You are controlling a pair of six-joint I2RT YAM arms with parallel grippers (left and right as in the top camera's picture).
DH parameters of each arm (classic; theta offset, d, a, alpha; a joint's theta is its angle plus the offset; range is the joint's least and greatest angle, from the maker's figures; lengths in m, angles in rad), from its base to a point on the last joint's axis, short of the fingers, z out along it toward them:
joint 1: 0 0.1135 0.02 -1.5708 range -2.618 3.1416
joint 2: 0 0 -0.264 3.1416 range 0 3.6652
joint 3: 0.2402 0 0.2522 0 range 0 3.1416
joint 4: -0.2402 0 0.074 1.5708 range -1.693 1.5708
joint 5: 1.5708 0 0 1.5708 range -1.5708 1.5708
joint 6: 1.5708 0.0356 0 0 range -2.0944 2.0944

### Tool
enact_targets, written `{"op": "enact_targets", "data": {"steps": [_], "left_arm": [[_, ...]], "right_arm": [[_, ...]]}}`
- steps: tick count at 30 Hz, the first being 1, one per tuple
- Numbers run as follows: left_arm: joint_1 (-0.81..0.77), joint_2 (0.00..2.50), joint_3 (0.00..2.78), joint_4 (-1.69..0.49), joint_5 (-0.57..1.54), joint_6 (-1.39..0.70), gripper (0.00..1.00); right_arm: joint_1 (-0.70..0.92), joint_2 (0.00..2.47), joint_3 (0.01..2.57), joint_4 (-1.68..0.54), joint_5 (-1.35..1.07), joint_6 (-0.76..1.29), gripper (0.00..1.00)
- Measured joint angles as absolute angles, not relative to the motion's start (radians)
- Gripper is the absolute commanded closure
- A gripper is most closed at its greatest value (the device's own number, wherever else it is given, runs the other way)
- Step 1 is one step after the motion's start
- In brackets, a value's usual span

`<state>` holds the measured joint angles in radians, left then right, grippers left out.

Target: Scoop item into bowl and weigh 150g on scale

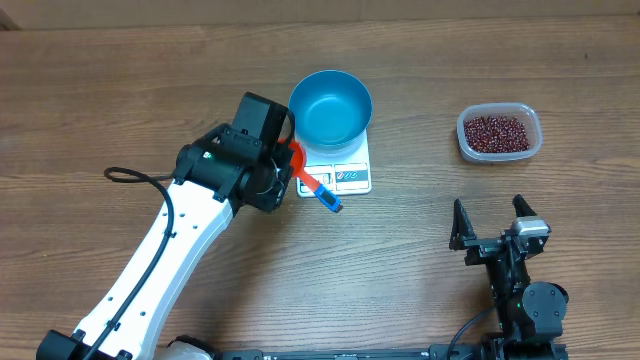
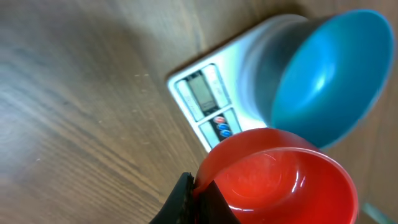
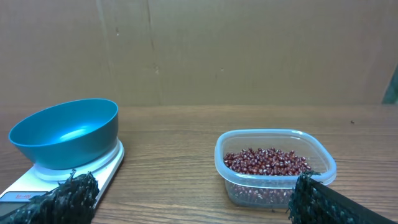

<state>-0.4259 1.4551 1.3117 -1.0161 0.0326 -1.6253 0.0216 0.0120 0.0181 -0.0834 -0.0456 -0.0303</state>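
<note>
The left arm (image 1: 165, 255) is a long white link well behind the jaws, with a thin black cable running along it and looping out to one side. Closer to the jaws it carries chunky black housings, one boxy and one rounded, and its fingers (image 2: 185, 200) are matt black wedges. The right arm (image 1: 540, 300) is black throughout, with a round joint housing, a small silver-grey block just behind the jaws, a black cable curling at its far end, and two black fingers (image 3: 69, 198) with rough, grainy faces.
</note>
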Motion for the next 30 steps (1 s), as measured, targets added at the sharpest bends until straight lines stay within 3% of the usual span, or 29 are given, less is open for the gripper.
{"op": "enact_targets", "data": {"steps": [15,30], "left_arm": [[-0.426,1.455,1.312,-1.040,0.041,-1.935,0.96],[-0.426,1.455,1.312,-1.112,0.094,-1.988,0.96]], "right_arm": [[0.022,0.012,0.018,-0.083,-0.046,-0.030,0.00],[0.022,0.012,0.018,-0.083,-0.050,0.039,0.00]]}}
